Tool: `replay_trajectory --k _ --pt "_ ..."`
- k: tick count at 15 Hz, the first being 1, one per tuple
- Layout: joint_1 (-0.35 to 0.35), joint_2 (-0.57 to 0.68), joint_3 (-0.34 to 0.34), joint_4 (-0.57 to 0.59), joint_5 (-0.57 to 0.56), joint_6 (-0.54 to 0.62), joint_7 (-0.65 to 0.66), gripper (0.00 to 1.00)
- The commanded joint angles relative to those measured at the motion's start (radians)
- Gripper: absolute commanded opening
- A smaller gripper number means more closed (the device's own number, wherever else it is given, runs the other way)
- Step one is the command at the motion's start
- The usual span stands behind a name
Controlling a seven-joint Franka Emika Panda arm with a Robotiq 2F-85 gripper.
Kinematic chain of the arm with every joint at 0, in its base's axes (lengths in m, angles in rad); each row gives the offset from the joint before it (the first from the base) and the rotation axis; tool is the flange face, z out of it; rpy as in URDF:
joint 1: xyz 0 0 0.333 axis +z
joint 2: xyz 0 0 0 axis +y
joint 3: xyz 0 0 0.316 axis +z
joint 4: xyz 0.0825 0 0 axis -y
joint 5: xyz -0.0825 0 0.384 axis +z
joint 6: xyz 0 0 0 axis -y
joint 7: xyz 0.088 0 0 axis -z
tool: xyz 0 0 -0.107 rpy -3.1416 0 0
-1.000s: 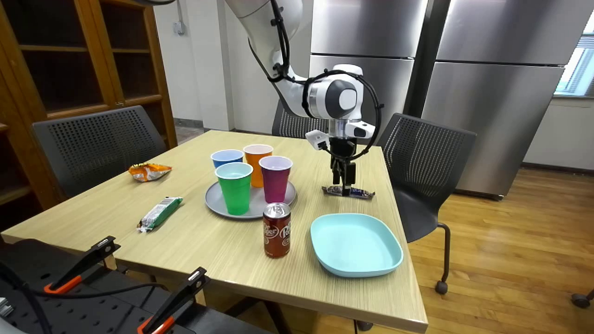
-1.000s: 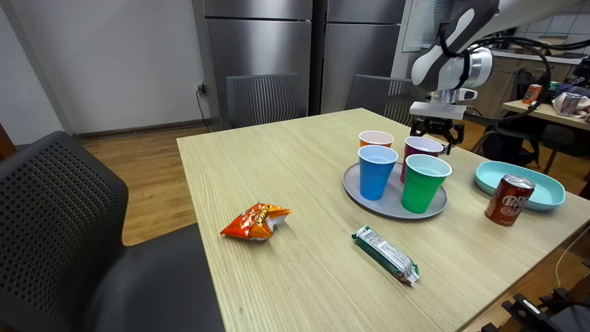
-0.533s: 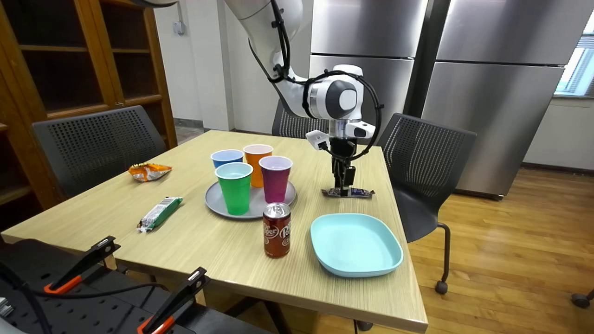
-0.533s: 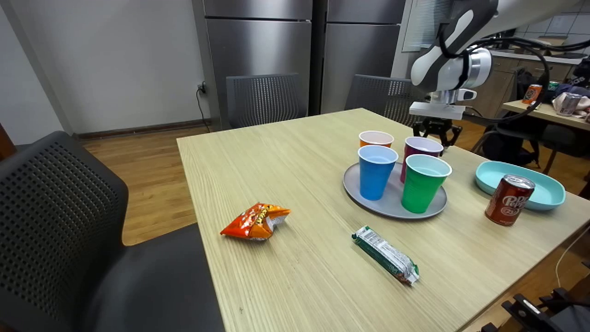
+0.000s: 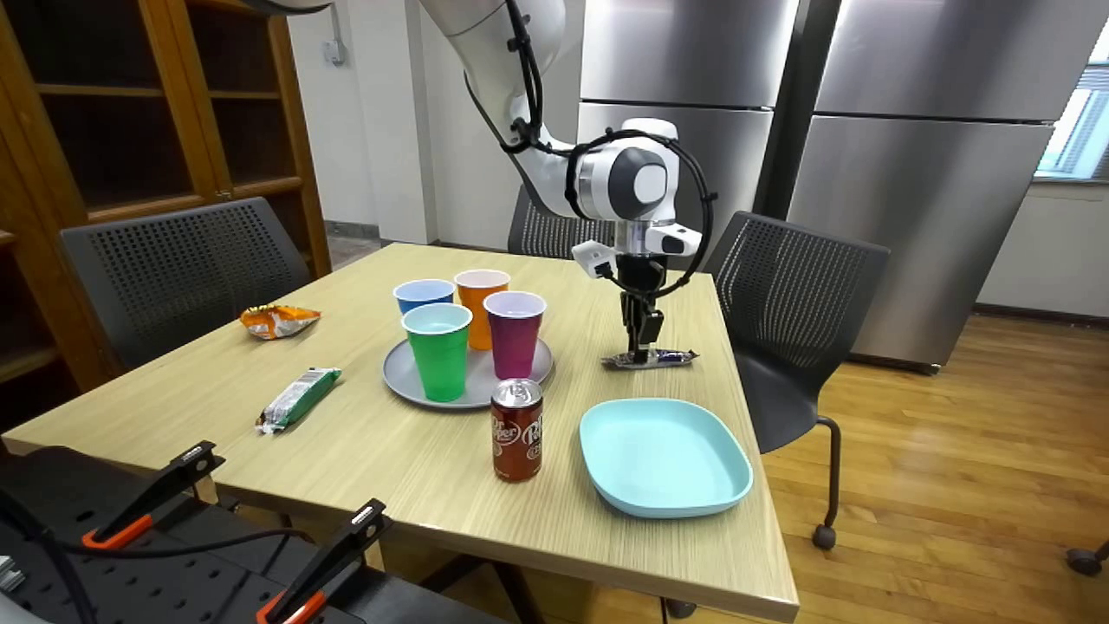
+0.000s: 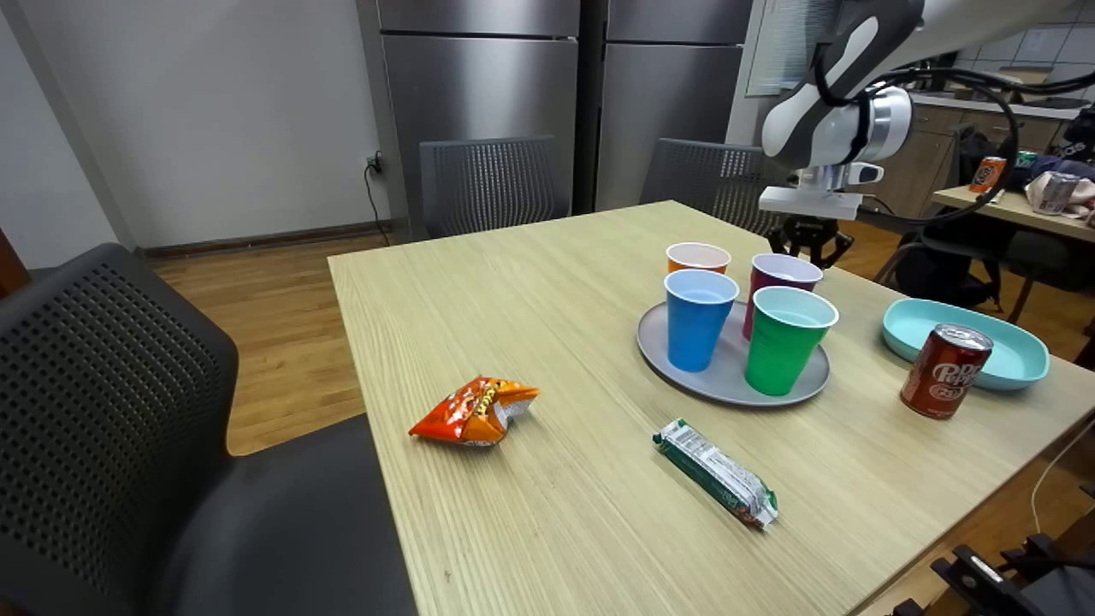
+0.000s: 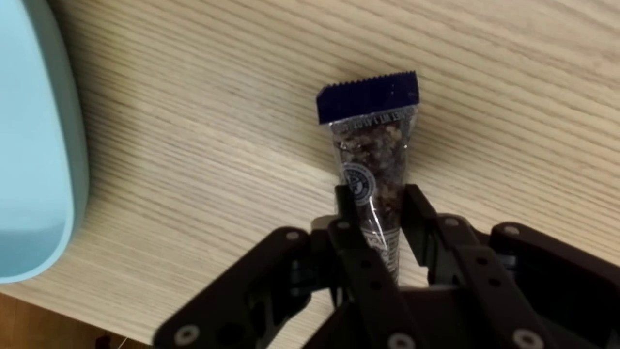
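- Gripper point(image 7: 375, 195) jaws stand closer together than a second ago — drawn in from wide apart.
- They press a wrapped snack bar point(image 7: 370, 140) from both sides, with only its width between them.
- The snack bar lies on the desk point(image 5: 346, 468), beyond the turquoise tray point(image 5: 667, 455) in an exterior view.
- Four cups point(image 5: 515, 338) stand on a gray plate point(image 5: 398, 373) — a soda can point(image 5: 517, 442) is near it.
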Motion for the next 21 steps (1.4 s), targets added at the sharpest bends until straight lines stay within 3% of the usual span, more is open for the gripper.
replay_trajectory --k 1,8,10,13,18,19,21 --pt "0.014 -0.039 -0.009 -0.028 -0.019 0.012 -0.004 0.07" --pt "0.051 -0.178 -0.027 -0.182 -0.060 0.104 -0.037 0.06" --pt "0.054 -0.230 -0.027 -0.247 -0.069 0.138 -0.057 0.00" --pt "0.071 -0.285 -0.034 -0.328 -0.082 0.187 -0.068 0.00" --pt "0.085 -0.313 -0.037 -0.386 -0.090 0.218 -0.069 0.00" --pt "0.083 -0.308 -0.033 -0.384 -0.087 0.220 -0.074 0.26" --pt "0.077 -0.301 -0.021 -0.377 -0.079 0.224 -0.091 0.32"
